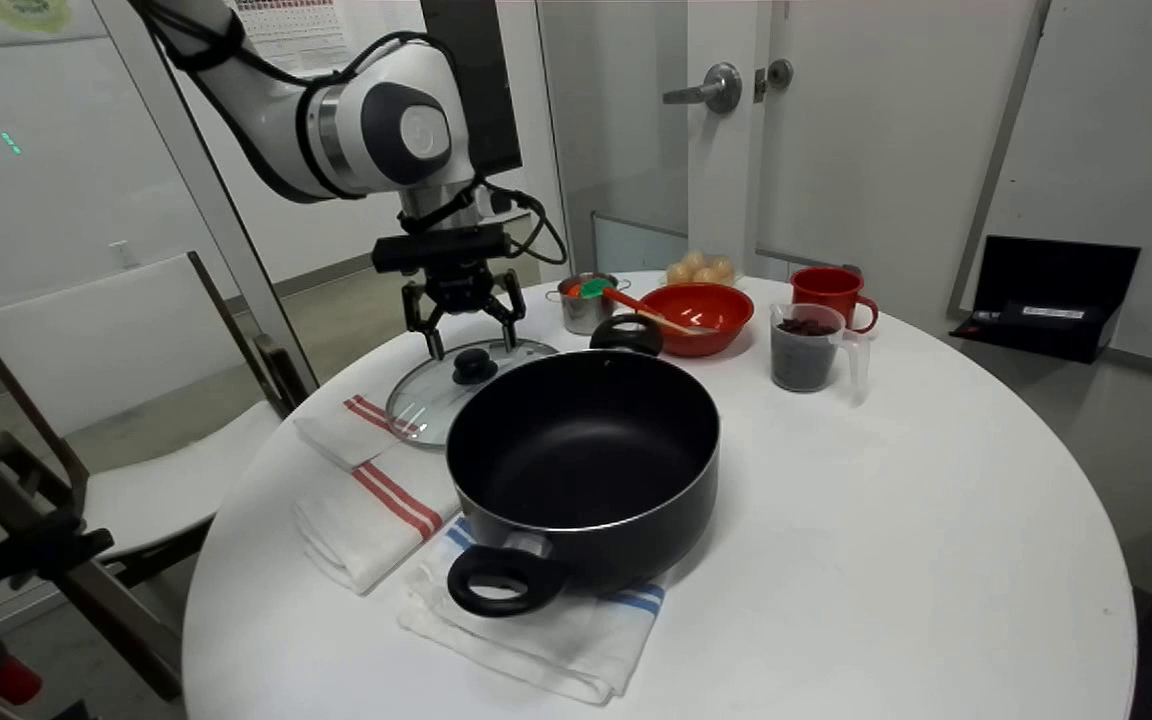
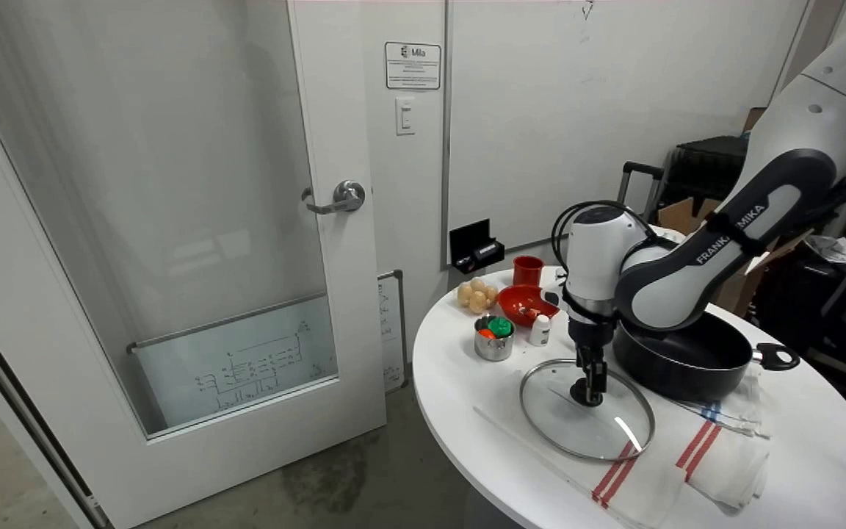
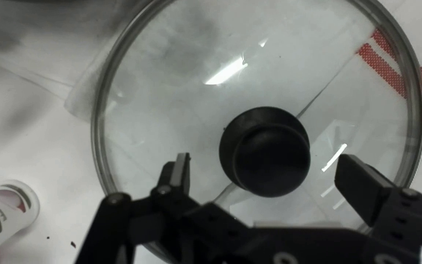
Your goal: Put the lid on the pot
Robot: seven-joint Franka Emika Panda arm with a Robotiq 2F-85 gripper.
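The clear glass lid (image 1: pixel 426 395) with its metal rim lies flat, partly over the red-striped towels; it also shows in an exterior view (image 2: pixel 577 433) and the wrist view (image 3: pixel 159 91). Its black knob (image 3: pixel 271 161) stands up at the centre. My gripper (image 1: pixel 473 346) is over the lid, pointing down. In the wrist view the open fingers (image 3: pixel 264 163) stand on either side of the knob, with gaps on both sides. I cannot tell exactly how high the fingertips are. The wide black pot (image 1: pixel 626 540) stands uncovered beside the lid; it also shows in an exterior view (image 2: pixel 676 367).
Towels with red stripes (image 1: pixel 376 520) and blue stripes (image 1: pixel 536 640) lie by and under the pot. Near the lid stand a white bottle (image 2: pixel 540 330) and small metal pot (image 2: pixel 494 347). A red bowl (image 1: pixel 716 325), measuring cup (image 1: pixel 802 355) and red mug (image 1: pixel 826 288) stand farther back.
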